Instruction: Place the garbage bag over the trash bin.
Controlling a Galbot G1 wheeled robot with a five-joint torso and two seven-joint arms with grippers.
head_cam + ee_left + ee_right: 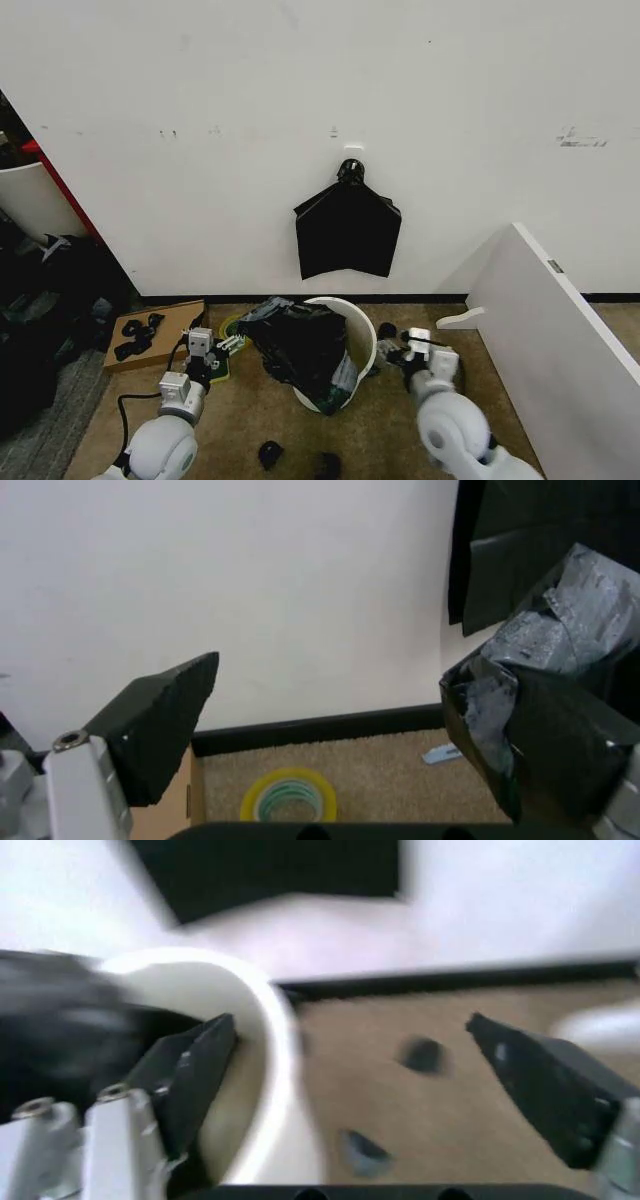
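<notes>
— Where's the bag got to, from where you stand?

— The garbage bag (303, 348) is bunched in and over the mouth of the trash bin (362, 335), heaped towards the bin's left side and spilling down its front; the bin's right rim is bare white; so I'd say it's half on at best.

— And the claws?

— The left gripper (222, 352) sits just left of the bin, its jaws spread wide; in the left wrist view one finger presses against a crumpled fold of the bag (540, 727), but nothing is pinched. The right gripper (375, 1072) is at the bin's right rim (262, 1027), also wide, both fingers outside the wall; it holds nothing.

— What would make this step go well?

— I reckon each side wants a firm pinch on the bag's free edge, not on the bunched middle; then draw the film outward and down past the rolled rim, both sides evenly; the plastic looks thin and slippery, so a shallow grip may slide off; and the bin looks light, so a one-sided pull could tip it.
</notes>
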